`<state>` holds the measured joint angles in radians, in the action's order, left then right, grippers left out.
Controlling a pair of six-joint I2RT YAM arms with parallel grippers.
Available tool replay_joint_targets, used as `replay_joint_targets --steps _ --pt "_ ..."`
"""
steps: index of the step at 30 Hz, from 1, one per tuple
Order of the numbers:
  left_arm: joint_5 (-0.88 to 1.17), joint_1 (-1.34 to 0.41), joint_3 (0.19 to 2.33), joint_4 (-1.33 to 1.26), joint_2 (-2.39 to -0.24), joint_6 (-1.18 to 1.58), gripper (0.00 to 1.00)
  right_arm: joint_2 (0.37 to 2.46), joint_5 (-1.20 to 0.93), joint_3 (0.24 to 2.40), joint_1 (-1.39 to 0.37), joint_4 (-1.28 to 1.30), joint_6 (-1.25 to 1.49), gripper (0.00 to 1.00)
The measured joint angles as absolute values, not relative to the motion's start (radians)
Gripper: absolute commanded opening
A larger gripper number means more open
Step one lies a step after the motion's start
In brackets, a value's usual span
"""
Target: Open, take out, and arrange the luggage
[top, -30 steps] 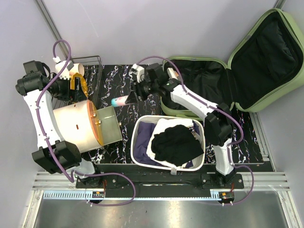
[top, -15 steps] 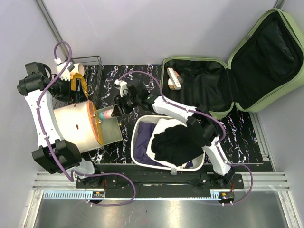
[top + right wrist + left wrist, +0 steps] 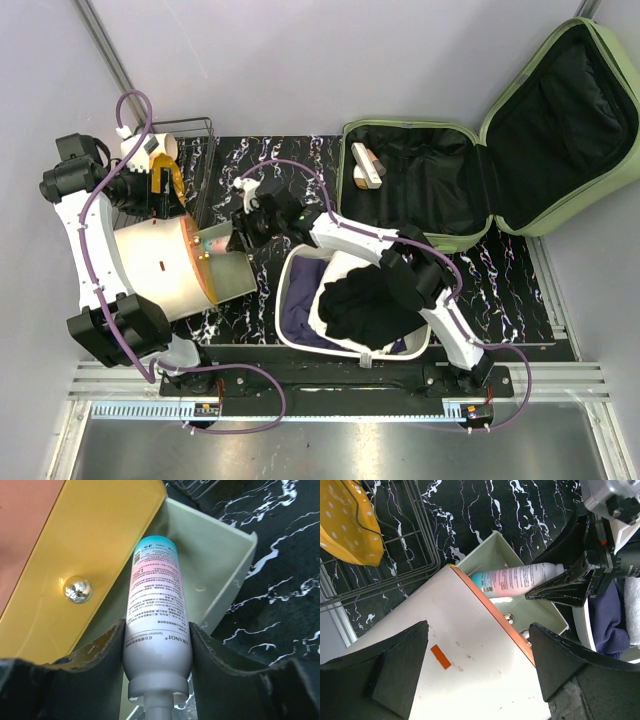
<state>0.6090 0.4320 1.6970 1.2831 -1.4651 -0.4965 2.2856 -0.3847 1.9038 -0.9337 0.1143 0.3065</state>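
The olive-green luggage [image 3: 420, 190] lies open at the back right, its lid [image 3: 570, 120] flung back, black lining showing. A small box [image 3: 367, 165] lies inside it. My right gripper [image 3: 243, 228] reaches left and is shut on a white, pink and blue spray bottle [image 3: 155, 600]. The bottle's bottom end is inside the open pale green drawer [image 3: 215, 565] of a white cabinet [image 3: 160, 265]. The bottle also shows in the left wrist view [image 3: 520, 577]. My left gripper [image 3: 479, 630] is open and empty just above the cabinet's top.
A white bin [image 3: 300, 262] holding black, white and navy clothes stands in front of the luggage. A wire rack [image 3: 195, 150] with a yellow dotted item [image 3: 345, 520] stands behind the cabinet. The drawer front has chrome knobs [image 3: 77, 589].
My right arm has moved a little left and down, bringing the bottle into the cabinet's open drawer. The left arm has barely moved.
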Motion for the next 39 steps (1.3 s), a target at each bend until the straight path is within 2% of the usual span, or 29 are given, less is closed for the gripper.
replay_joint_targets --steps 5,10,16,20,29,35,39 --pt "0.609 0.432 1.692 1.281 -1.462 -0.496 0.86 2.288 -0.439 1.903 -0.951 0.083 0.307 0.81" --pt "0.609 0.432 1.691 1.28 -1.461 -0.496 0.86 2.283 -0.511 1.897 -0.969 0.049 0.279 0.84" --pt "0.608 0.432 1.691 1.28 -1.461 -0.496 0.86 2.219 -0.559 1.85 -0.966 0.081 0.211 0.74" --pt "0.608 0.432 1.691 1.28 -1.461 -0.496 0.86 2.135 -0.607 1.822 -0.946 0.167 0.094 0.61" --pt "0.61 0.432 1.691 1.28 -1.461 -0.495 0.86 2.016 -0.656 1.777 -0.907 0.383 -0.139 0.6" --pt "0.657 0.439 1.757 1.325 -1.47 -0.461 0.86 2.084 -0.641 1.815 -0.849 0.426 -0.139 0.53" --pt "0.741 0.518 1.822 1.34 -1.473 -0.407 0.88 2.186 -0.637 1.89 -0.815 0.441 -0.133 0.5"
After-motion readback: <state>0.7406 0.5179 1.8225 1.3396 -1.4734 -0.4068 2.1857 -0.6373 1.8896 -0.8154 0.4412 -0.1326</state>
